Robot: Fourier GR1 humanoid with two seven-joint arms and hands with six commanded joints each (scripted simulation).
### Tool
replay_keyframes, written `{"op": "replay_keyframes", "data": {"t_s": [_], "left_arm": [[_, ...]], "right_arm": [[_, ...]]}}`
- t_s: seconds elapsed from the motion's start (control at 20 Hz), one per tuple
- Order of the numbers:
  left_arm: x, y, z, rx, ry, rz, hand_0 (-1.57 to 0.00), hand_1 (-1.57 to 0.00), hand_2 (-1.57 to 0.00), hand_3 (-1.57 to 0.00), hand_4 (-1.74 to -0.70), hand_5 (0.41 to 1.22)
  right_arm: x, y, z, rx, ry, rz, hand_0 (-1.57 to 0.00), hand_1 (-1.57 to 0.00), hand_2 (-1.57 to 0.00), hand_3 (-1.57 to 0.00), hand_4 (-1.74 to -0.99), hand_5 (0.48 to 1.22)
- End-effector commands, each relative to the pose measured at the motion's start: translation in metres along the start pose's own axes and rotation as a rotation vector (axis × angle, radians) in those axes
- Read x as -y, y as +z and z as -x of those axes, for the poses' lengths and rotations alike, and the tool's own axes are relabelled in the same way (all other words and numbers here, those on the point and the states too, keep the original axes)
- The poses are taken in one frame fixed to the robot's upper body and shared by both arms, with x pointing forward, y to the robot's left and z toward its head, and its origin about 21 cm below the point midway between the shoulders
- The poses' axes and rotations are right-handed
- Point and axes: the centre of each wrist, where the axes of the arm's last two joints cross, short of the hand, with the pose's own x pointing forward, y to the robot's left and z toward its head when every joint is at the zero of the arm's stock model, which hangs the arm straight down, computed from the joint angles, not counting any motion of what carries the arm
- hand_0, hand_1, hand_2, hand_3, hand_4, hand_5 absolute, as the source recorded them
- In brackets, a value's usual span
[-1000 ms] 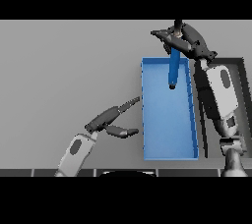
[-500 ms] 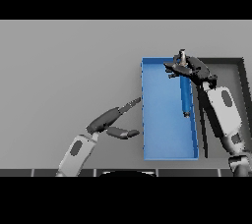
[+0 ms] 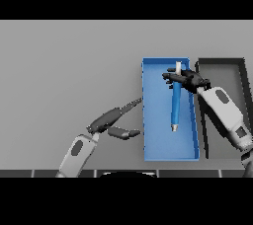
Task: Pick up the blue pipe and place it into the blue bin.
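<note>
The blue pipe (image 3: 175,105) is inside the blue bin (image 3: 153,140), its long side running along the bin, its pale top end toward the far side and its lower end near the bin's middle. My right hand (image 3: 190,79) is over the pipe's upper part, with fingers and thumb closed round it just below the top end. My left hand (image 3: 109,119) is open on the table beside the bin's left side, fingers pointing at the bin; it holds nothing.
A dark grey bin (image 3: 223,63) stands right next to the blue bin, and my right forearm (image 3: 225,115) crosses over it. Bare grey table stretches to the left and far side.
My right hand has come down and toward me with the pipe. The pipe hung above the bin's far end before; now it stretches along the inside of the bin. The left hand has not moved.
</note>
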Motion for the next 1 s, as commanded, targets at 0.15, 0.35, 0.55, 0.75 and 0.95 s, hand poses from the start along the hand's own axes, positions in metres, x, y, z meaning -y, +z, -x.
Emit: {"op": "replay_keyframes", "data": {"t_s": [0.15,0.35,0.55,0.75,0.95], "left_arm": [[0.0,0.0,0.003,-0.002,-0.001,-0.009,0.0,0.0,0.0,0.0,-0.88,0.488],[-0.002,0.001,0.003,0.0,-0.002,-0.001,0.0,0.0,0.0,0.0,-0.88,0.478],[-0.003,0.001,0.0,-0.006,-0.006,-0.01,0.0,0.0,0.0,0.0,-0.88,0.473],[0.0,-0.002,0.003,-0.019,0.002,-0.009,0.0,0.0,0.0,0.0,-0.89,0.478],[-0.012,0.005,-0.001,-0.005,-0.002,-0.014,0.0,0.0,0.0,0.0,-0.89,0.48]], "right_arm": [[-0.003,0.003,0.004,0.005,0.147,0.027,-0.13,-0.13,-0.12,-0.08,-1.15,0.914],[-0.001,0.001,0.003,0.01,0.202,0.032,-0.19,-0.09,-0.05,-0.03,-1.131,0.809],[-0.001,-0.002,0.001,0.026,0.198,0.019,-0.19,-0.09,-0.04,-0.01,-1.156,0.79],[0.0,0.0,0.005,0.035,0.178,0.0,-0.21,-0.1,-0.02,0.0,-1.152,0.804],[-0.006,-0.003,0.003,0.034,0.195,-0.001,-0.21,-0.1,-0.02,0.0,-1.152,0.798]]}}
